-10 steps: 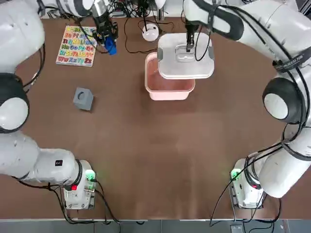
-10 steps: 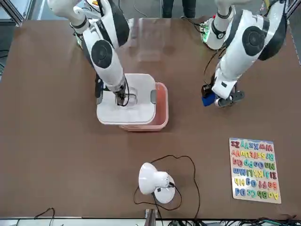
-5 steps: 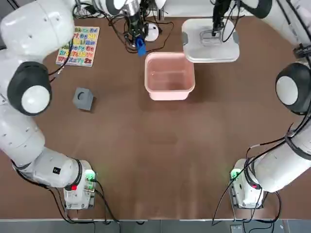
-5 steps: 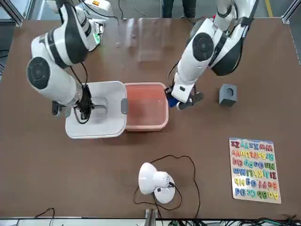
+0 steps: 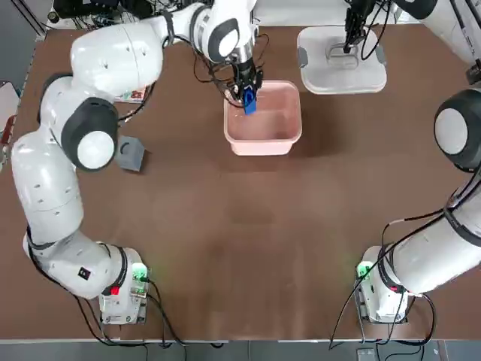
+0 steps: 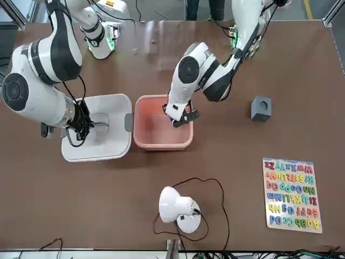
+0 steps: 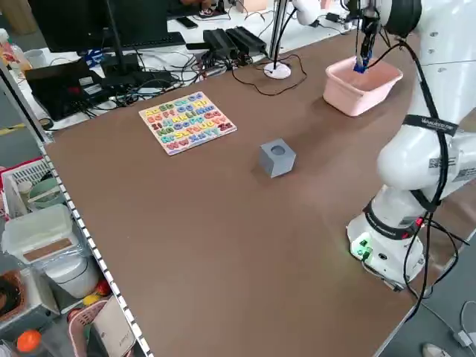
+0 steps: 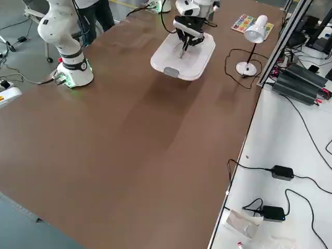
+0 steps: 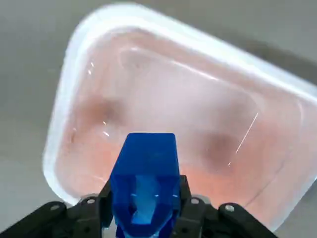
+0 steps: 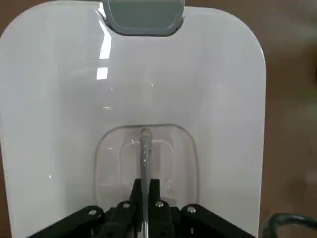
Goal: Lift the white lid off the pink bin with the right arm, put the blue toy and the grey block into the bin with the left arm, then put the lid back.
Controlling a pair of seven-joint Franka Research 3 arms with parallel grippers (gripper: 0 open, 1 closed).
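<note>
The left jaws [image 9: 147, 198], parted around the blue toy [image 9: 144, 178] over the bin [image 9: 72, 106], could drop it on the rim if opened off-centre; the right jaws [image 10: 144, 198], pinched on the lid's [image 10: 59, 124] handle beside the bin, could slip if jolted; the block [image 5: 130, 153] sits left on the tabletop [image 5: 225, 248].

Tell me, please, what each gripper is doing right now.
Left gripper: closed on the blue toy, over the pink bin.
Right gripper: closed on the handle of the white lid, beside the bin.
</note>
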